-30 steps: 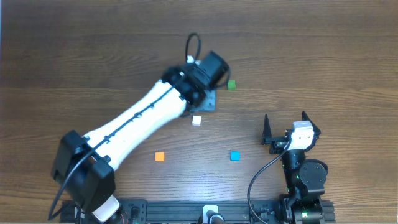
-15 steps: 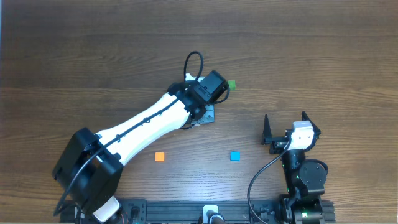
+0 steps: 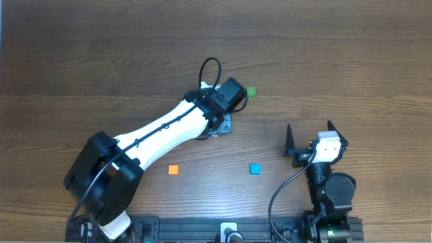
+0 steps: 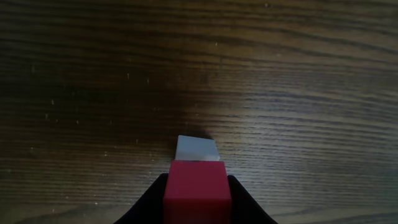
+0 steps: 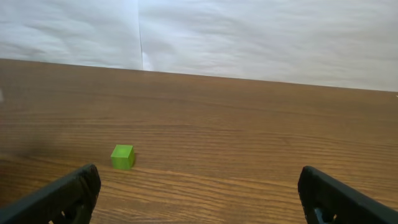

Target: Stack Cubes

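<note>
Left wrist view: left arm's fingers (image 4: 152, 200) clamped on small red cube (image 4: 197, 190). Small white cube (image 4: 198, 149) on wooden desk (image 4: 311, 93), just ahead of fingertips, squared with red cube, partly hidden behind it. Right arm's fingers (image 5: 68, 196) spread, idle.

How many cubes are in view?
5: green cube by the left arm's wrist; orange cube and blue cube near the bases; red cube in the left gripper; white cube next to it.

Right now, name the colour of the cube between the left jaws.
Red: the small red cube, best in the left wrist view.
</note>
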{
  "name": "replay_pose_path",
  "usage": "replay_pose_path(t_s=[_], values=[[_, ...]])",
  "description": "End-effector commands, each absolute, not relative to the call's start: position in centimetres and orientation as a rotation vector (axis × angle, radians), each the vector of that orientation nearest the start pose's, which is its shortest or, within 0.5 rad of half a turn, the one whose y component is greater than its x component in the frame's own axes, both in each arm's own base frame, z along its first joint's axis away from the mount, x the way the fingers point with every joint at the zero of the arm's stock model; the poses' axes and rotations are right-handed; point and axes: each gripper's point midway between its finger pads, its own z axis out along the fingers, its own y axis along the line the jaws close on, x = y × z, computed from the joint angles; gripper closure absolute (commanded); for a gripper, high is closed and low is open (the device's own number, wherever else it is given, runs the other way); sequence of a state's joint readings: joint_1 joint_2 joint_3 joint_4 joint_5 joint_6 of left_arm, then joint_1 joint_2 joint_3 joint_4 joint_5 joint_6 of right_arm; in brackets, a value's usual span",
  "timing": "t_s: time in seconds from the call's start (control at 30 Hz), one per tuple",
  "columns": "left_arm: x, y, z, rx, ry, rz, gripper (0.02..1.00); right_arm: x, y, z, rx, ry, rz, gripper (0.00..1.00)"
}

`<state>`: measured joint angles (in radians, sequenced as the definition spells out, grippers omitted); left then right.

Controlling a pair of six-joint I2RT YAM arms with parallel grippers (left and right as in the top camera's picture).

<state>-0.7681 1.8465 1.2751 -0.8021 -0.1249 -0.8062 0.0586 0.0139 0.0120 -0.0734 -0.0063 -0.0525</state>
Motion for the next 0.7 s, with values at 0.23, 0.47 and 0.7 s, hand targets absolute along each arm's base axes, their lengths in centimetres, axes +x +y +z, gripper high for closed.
replay_pose_path(t_s=[0.23, 0.47, 0.7], values=[[28.31, -24.13, 2.58, -0.094, 2.950, -0.016, 0.972, 24.58, 1.57, 15.69, -0.100, 1.641, 0.013, 0.009], [28.27, -24.15, 2.46, -0.094, 2.954, -0.016, 0.969, 24.58, 1.57, 15.69, -0.100, 1.641, 0.013, 0.007], [28.41, -24.39, 2.50, -0.094, 2.949, -0.032, 0.961, 24.58, 1.57, 15.69, -0.100, 1.641, 0.013, 0.007]])
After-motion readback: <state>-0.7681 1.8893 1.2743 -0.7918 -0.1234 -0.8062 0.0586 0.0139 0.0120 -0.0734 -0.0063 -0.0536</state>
